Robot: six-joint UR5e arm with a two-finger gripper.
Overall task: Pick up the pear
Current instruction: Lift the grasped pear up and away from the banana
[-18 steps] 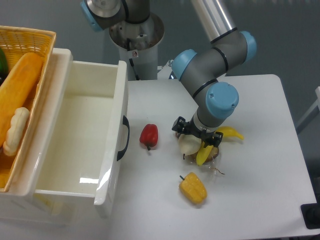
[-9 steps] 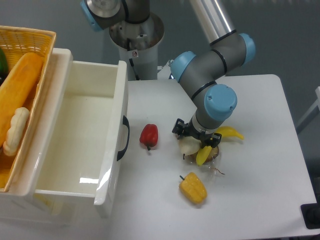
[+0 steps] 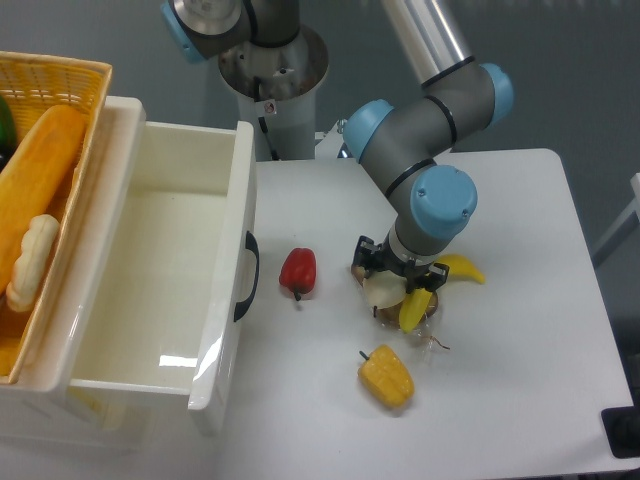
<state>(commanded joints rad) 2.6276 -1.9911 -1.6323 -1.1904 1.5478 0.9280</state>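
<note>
The pear (image 3: 380, 291) is pale cream and rounded, lying on a bagged brown loaf just right of centre. My gripper (image 3: 401, 280) points straight down over it, and the pear's left side shows below the black gripper body. The fingertips show below the gripper body, closing in on the pear's top. A yellow banana (image 3: 415, 308) lies pressed against the pear's right side, and its other end sticks out to the right from under the gripper.
A red bell pepper (image 3: 298, 271) lies left of the pear. A yellow bell pepper (image 3: 386, 375) lies in front of it. An open white drawer (image 3: 160, 270) fills the left, with a wicker basket (image 3: 50, 150) of produce beyond. The arm's base (image 3: 272, 70) stands behind.
The gripper has shifted slightly down over the pear. The banana's near end has moved a little to the right. The pear has barely moved.
</note>
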